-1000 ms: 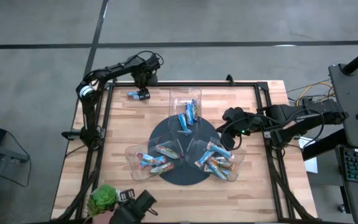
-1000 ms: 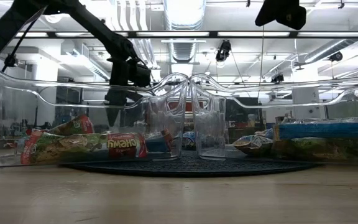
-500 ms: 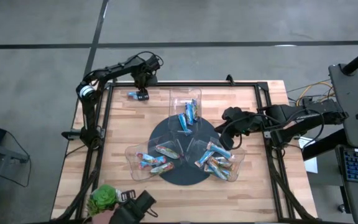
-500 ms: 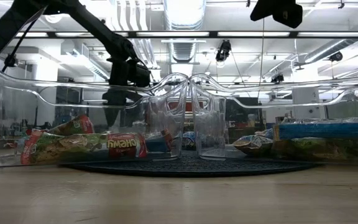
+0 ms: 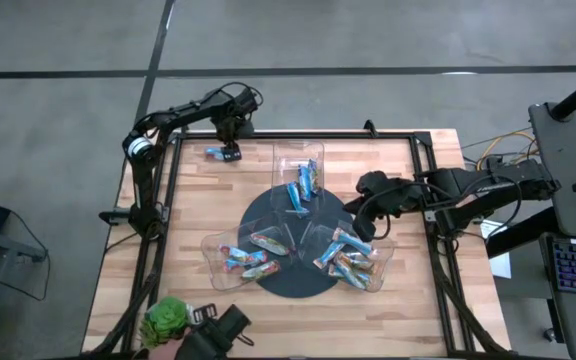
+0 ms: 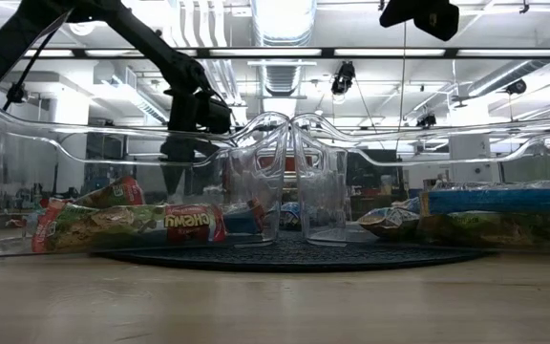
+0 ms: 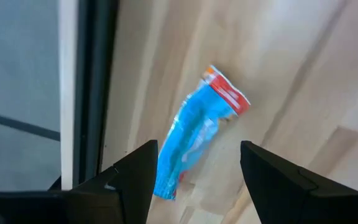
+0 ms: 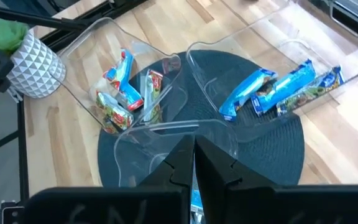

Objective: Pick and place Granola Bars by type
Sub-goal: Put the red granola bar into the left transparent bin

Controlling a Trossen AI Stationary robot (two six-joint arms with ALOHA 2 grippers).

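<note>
Blue bar (image 7: 194, 140): lies alone at the desk's (image 5: 198, 210) far left corner, apart from the trays (image 5: 298, 160), directly under the left gripper (image 7: 194, 171), whose fingers stand wide astride it. Probably light, soft and slippery in its shiny wrapper; best pinched across the middle. Right gripper (image 8: 191, 163): fingers closed, empty, over the trays.

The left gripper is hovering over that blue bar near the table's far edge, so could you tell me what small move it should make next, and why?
Probably lower straight down: the left gripper is open, and the blue bar lies loose on the table between its fingers, not yet grasped.
</note>
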